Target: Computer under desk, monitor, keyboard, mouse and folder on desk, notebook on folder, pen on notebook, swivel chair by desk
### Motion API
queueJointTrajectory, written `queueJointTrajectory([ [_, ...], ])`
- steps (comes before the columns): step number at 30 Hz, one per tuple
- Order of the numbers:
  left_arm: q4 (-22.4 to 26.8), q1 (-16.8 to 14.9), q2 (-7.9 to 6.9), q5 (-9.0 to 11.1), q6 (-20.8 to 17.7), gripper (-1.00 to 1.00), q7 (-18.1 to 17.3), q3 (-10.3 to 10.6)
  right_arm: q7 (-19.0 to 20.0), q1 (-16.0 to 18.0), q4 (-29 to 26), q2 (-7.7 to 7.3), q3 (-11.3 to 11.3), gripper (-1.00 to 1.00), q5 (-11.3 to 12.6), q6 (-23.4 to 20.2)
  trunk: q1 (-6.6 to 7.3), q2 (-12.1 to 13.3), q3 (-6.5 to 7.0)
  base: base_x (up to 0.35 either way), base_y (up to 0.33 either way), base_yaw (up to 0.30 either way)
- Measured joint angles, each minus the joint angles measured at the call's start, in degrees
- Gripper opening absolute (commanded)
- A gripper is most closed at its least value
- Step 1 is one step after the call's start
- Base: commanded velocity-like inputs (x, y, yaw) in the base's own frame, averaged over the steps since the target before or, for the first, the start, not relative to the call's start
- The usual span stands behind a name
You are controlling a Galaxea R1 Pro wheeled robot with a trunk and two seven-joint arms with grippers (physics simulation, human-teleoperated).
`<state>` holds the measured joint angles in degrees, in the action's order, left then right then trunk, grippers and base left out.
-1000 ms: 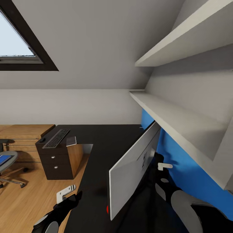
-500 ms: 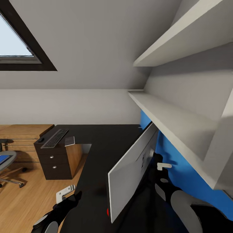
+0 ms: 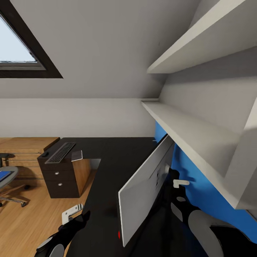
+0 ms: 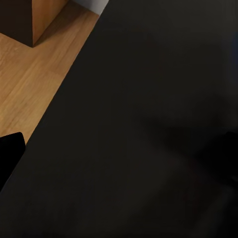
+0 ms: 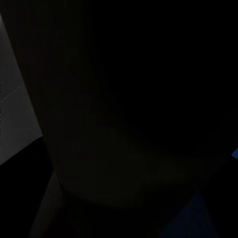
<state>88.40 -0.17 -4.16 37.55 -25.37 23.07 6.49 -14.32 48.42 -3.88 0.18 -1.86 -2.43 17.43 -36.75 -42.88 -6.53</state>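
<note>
At far left, a grey upholstered swivel chair on the light wood floor, partly cut by the frame edge, with a flat bright blue folder lying on its seat. Behind it, a light-wood drawer chest against the pale wall. Above, a dark-framed skylight in the sloped ceiling.

Next, a black drawer unit with round silver knobs under the left wing of the large L-shaped desk with glossy black top. On that wing, a tiny dark mouse, touching or just beside the near-left end of a slim grey keyboard with black keys; just right of the keyboard, a small flat dark notebook with a pale edge.

Near bottom left, the left gripper hovering over the desk's left edge, black fingers spread wide, holding nothing.

Centre right, a wide flat monitor standing on the desk, pale grey back toward the camera, red dot at its near lower corner.

Behind the monitor, the right gripper, mostly hidden; cannot tell whether spread or pinching. Farther right, a blue wall panel beneath two pale grey wall shelves.
</note>
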Motion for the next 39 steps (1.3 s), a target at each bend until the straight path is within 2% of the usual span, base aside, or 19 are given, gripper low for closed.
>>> queueJointTrajectory([
  [4,0.0,0.0,0.01,0.0,0.0,1.0,0.0,0.0,-0.6,0.0,-0.1,-0.01,0.0,-1.0,0.2,0.1,0.0,0.0,0.0,0.0,0.119,0.0],
  [6,0.0,0.0,0.0,0.0,0.0,1.0,0.0,0.0,-0.7,0.0,-0.2,0.0,-1.2,-1.0,-0.1,0.1,0.0,0.0,0.01,0.0,0.065,0.0],
  [20,0.0,0.0,0.0,-0.1,0.0,1.0,0.0,0.0,-0.7,0.0,-0.1,-0.01,-1.3,-1.0,0.2,0.2,0.0,0.0,0.0,0.0,0.008,0.0],
  [21,0.0,0.0,0.0,-0.1,0.0,1.0,0.0,0.0,-0.7,0.0,-0.1,-0.01,-1.3,1.0,0.2,0.2,0.0,0.0,0.0,0.0,0.0,0.0],
  [23,0.0,0.0,0.0,-0.1,0.0,1.0,0.0,0.0,-0.8,0.0,-0.2,-0.02,-1.8,1.0,0.0,0.3,0.01,0.0,0.02,0.0,0.0,0.0],
  [39,0.0,0.0,0.0,0.0,0.0,1.0,0.0,0.0,-0.8,0.0,-0.2,-0.02,-1.8,1.0,0.0,0.3,0.01,0.0,0.02,0.0,0.0,0.0],
])
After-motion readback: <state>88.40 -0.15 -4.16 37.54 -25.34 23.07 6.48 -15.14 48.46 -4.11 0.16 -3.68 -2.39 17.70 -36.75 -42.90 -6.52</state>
